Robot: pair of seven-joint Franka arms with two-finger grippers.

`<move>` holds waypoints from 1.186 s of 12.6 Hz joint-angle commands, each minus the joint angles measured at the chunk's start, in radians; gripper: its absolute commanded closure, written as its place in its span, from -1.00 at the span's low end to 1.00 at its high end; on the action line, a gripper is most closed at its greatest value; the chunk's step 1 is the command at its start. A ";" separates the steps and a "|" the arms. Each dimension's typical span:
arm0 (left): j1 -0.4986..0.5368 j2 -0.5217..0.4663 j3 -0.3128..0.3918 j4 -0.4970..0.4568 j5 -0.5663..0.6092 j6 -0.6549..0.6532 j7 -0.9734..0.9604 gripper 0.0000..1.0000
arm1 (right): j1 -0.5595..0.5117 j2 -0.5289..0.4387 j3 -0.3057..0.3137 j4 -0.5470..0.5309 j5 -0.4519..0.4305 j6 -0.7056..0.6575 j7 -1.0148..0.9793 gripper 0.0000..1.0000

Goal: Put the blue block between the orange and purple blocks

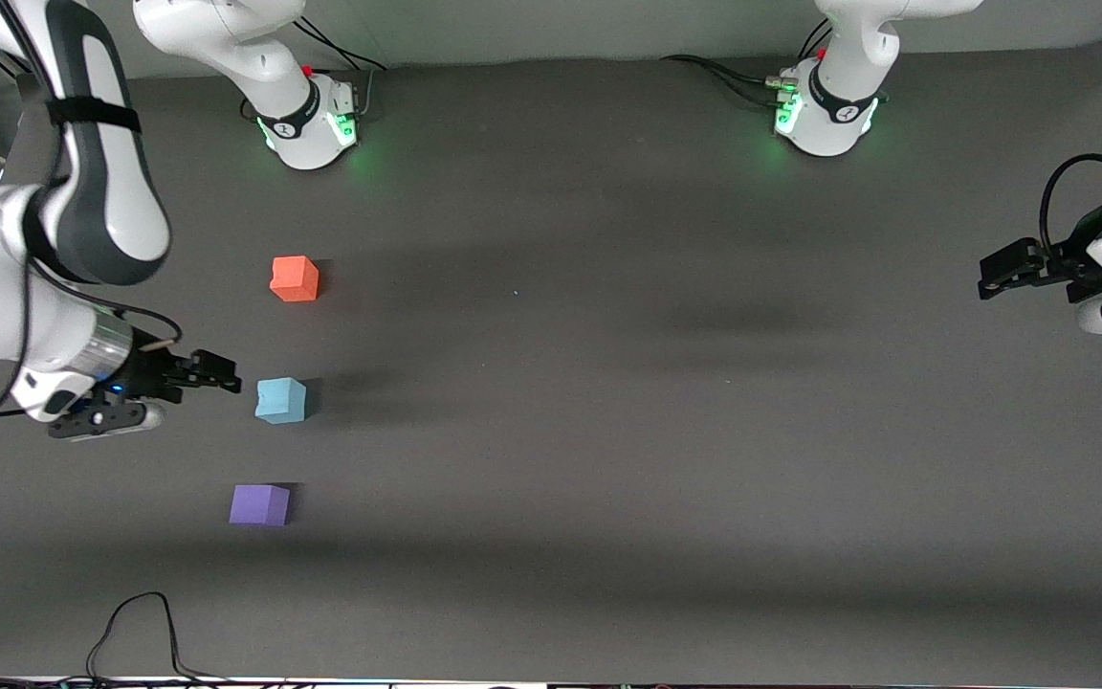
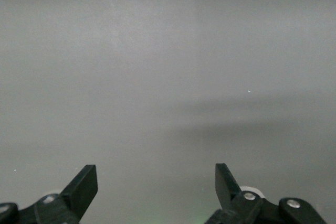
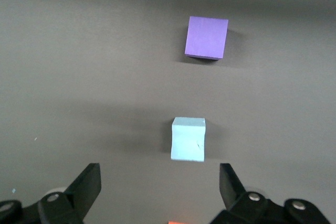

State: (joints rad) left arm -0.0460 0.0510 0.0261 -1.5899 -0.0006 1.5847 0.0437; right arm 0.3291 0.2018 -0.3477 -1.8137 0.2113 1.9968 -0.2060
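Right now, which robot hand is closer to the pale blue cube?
Right. The right gripper is open high above the table; the left gripper waits open at the left arm's end of the table.

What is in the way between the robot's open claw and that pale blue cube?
Nothing visible. The right end effector, open, is well above the blue block's level, with only open air between. The block already lies between the orange block and the purple block.
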 commanded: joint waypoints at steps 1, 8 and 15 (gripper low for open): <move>0.005 -0.005 -0.003 0.001 -0.006 -0.009 0.001 -1.00 | -0.019 -0.024 0.004 0.088 -0.024 -0.116 -0.013 -1.00; 0.005 -0.005 -0.003 -0.001 -0.006 -0.009 0.002 -1.00 | -0.357 -0.163 0.384 0.091 -0.142 -0.268 0.158 -1.00; 0.005 -0.003 -0.003 -0.001 -0.006 -0.009 0.002 -1.00 | -0.341 -0.217 0.383 0.086 -0.150 -0.334 0.194 -1.00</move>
State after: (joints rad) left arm -0.0459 0.0519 0.0261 -1.5900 -0.0007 1.5847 0.0436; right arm -0.0085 0.0229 0.0266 -1.7144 0.0844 1.6832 -0.0371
